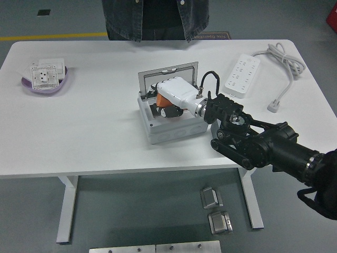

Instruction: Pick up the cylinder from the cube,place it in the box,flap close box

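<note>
- A purple dish (32, 87) of white parts sits near the worktop's left edge, well clear of my work.
- The box (171, 129) stands mid-worktop, its lid (168, 75) upright at the back.
- My right hand (169, 99) is inside the box, curled around something orange, likely the cylinder (162, 99); I should lower it fully before releasing it.
- Then withdraw without knocking the lid.
- The power strip (241, 76) lies toward the far right corner.

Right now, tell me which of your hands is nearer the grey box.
Right. The right hand reaches in over the open grey box, with something orange under its fingers. The left hand is not in view.
</note>
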`<state>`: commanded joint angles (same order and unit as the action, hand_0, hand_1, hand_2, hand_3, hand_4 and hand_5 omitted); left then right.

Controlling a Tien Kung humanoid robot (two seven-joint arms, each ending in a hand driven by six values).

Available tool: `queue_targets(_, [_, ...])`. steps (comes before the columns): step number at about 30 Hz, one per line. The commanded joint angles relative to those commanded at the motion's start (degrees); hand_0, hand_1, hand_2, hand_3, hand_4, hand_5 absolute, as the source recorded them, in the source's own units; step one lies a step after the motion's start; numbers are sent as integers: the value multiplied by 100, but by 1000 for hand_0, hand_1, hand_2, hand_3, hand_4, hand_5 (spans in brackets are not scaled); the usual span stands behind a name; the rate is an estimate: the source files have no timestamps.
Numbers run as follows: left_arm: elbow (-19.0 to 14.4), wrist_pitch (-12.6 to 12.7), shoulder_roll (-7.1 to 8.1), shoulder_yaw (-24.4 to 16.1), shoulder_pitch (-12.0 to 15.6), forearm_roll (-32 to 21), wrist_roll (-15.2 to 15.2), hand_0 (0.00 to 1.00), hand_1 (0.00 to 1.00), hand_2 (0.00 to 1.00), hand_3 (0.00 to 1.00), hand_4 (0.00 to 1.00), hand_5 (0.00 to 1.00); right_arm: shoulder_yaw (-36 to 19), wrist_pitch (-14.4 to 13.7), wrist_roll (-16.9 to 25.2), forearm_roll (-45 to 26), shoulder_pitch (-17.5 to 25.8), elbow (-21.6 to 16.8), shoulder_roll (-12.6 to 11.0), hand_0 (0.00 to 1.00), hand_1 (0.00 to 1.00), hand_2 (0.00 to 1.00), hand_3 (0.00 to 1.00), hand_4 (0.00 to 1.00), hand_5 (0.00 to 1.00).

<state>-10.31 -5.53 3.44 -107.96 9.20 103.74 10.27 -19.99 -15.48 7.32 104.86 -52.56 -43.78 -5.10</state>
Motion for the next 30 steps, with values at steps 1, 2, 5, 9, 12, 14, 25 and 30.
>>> queue_targets(1, [0, -1, -1, -3, -2, 6, 0, 634, 600, 568, 599, 499, 81, 7, -3, 6, -4, 0, -1, -6, 495, 537, 648, 697, 703, 295])
queue_targets(2, [0, -2, 0, 6, -8, 5, 0, 634, 600, 568, 599, 499, 81, 16, -11, 17, -9, 0, -5, -17, 495, 537, 648, 697, 703, 295])
queue_targets(5, [0, -1, 4, 34, -24, -7, -3, 634, 600, 567, 598, 497, 81, 47, -19, 35, -12, -8, -7, -46, 498, 524, 647, 699, 721, 300])
queue_targets(9, [0, -5, 4, 28, -28, 12, -3, 634, 600, 567, 598, 497, 81, 68, -15, 34, -21, -25, -20, -78, 498, 524, 647, 699, 721, 300])
queue_targets(12, [0, -10, -2, -29, -16, 73, 1, 635, 599, 564, 596, 491, 86, 36, -16, 16, -1, -18, -69, -97, 496, 513, 635, 697, 728, 308])
queue_targets(14, [0, -16, -13, -75, -2, 125, 5, 635, 599, 564, 596, 491, 86, -28, -12, -19, 21, 2, -160, -129, 496, 513, 635, 697, 728, 308])
queue_targets(25, [0, -33, -87, -288, 54, 314, 5, 635, 598, 562, 594, 484, 88, -572, 152, -325, -63, 86, -1182, -622, 493, 502, 626, 691, 756, 343])
queue_targets(30, [0, -45, -89, -397, 70, 422, 9, 634, 596, 562, 592, 474, 84, -932, 254, -395, -159, -61, -1278, -756, 488, 487, 627, 686, 757, 349])
